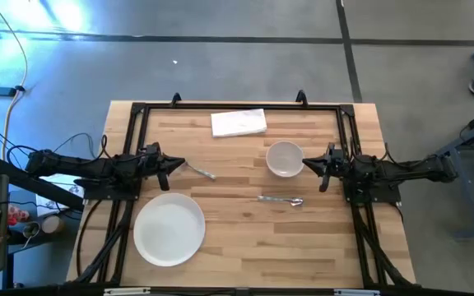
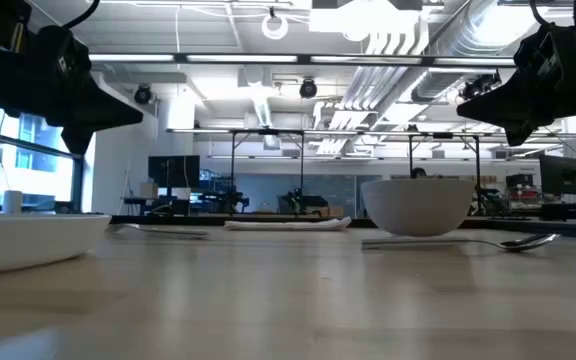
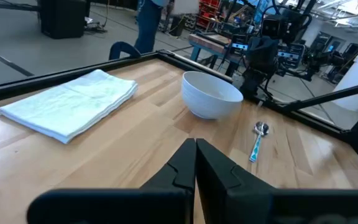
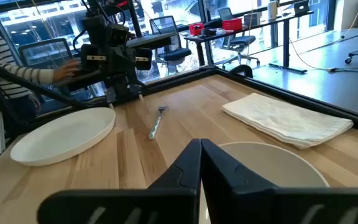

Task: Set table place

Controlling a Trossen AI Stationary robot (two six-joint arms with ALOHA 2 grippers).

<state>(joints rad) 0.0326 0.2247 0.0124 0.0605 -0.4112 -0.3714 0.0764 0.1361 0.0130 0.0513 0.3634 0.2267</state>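
Observation:
A white plate (image 1: 169,228) lies flat on the wooden table (image 1: 245,247) at the near left. A white bowl (image 1: 285,159) stands upright at the right. A metal spoon (image 1: 281,200) lies near the table's middle right, and a fork (image 1: 200,171) lies left of centre. A folded white napkin (image 1: 239,122) lies at the far edge. My left gripper (image 1: 174,165) is shut and empty above the left rail, beside the fork. My right gripper (image 1: 313,164) is shut and empty just right of the bowl.
A black rail frame (image 1: 138,111) edges the table. A person's sleeve and hand (image 4: 42,68) show beyond the left side in the right wrist view. There is bare wood (image 1: 303,247) at the near right of the table.

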